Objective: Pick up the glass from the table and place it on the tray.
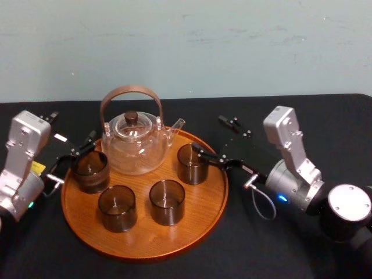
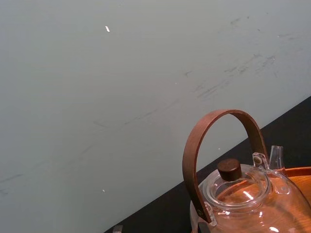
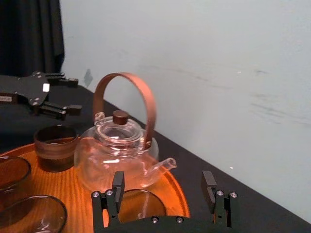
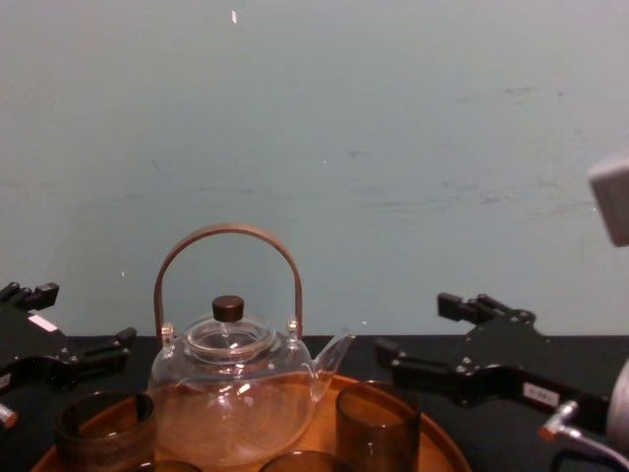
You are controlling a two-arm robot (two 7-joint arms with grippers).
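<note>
One tray (image 1: 197,200) on the bench (image 1: 261,256) carries four glasses (image 1: 117,208) and one teapot (image 1: 133,148). My right gripper (image 3: 163,182) is spread at the right-rear glass (image 1: 192,164), which stands on the tray. My left gripper (image 3: 73,95), also spread, hangs just beside the left glass (image 1: 91,171).

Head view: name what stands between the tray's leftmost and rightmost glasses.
The teapot, set slightly farther back on the tray; the chest view shows it too.

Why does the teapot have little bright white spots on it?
Light glaring off glass: in the left wrist view, white glints sit on the glass teapot lid; in the right wrist view, on its belly; in the head view, the tray shines softly.
</note>
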